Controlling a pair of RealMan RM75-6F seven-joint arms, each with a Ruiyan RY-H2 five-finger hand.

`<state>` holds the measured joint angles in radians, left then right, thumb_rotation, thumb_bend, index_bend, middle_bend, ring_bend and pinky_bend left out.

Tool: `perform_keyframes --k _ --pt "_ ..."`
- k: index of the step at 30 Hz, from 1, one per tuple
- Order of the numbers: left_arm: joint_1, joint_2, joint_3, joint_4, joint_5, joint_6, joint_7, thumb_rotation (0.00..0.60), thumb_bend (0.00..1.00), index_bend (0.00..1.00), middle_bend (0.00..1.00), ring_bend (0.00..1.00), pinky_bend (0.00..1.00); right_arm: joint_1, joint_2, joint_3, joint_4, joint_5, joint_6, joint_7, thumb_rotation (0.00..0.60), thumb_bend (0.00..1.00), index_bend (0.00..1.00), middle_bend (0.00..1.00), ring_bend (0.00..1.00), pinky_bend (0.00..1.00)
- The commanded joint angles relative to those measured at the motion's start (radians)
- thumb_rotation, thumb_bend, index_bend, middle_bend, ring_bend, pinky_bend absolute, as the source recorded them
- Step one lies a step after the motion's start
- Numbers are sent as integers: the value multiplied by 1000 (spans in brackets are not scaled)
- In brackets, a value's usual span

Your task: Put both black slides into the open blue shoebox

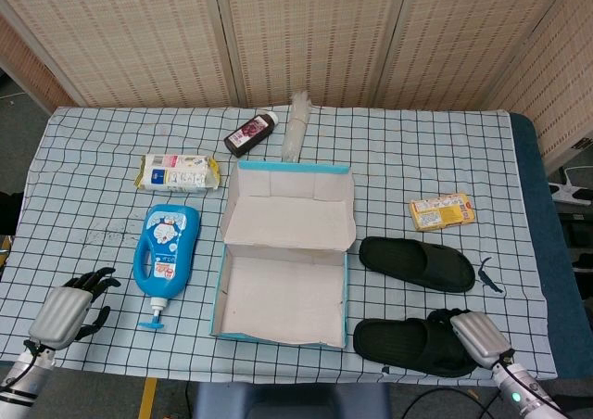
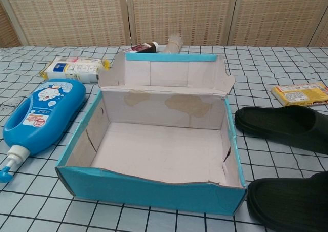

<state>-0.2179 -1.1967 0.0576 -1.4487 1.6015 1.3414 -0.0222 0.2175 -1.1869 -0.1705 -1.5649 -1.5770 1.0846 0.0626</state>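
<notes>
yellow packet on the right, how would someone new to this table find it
Start at the open blue shoebox in the middle and go right, past the farther black slide. Just beyond it lies the yellow packet, flat on the checked cloth. It is the only yellow thing on that side.

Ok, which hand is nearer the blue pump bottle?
Left. The left hand sits just beside the blue pump bottle; the right hand is beyond the shoebox, on a slide.

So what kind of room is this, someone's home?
Probably a lab or test setup, not a home: woven folding screens wall off one table with a checked cloth, and unrelated items, a blue bottle and a shoebox, lie staged.
</notes>
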Motion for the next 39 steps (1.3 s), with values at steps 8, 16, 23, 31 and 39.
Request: perform_keyframes --k 8,16,23,31,39 --pt "0 1 -1 -1 -4 -2 -3 600 470 307 167 237 381 -52 43 16 -54 -35 145 -62 600 34 531 530 387 487" --pt "4 2 -6 -4 -8 5 -4 600 470 307 167 236 381 -93 145 49 -159 -39 271 -160 600 35 531 532 387 488" --pt "5 1 -4 -4 -2 10 0 600 470 307 167 237 382 -69 204 95 -303 -58 290 -245 600 34 533 535 391 492" --pt "6 3 -7 -3 -6 12 2 600 470 307 167 237 381 73 201 172 -487 7 98 -305 600 34 533 535 391 491" --pt "6 6 -5 -5 -1 13 -4 600 470 307 167 236 381 238 68 277 -575 168 -77 -432 600 33 533 535 390 491"
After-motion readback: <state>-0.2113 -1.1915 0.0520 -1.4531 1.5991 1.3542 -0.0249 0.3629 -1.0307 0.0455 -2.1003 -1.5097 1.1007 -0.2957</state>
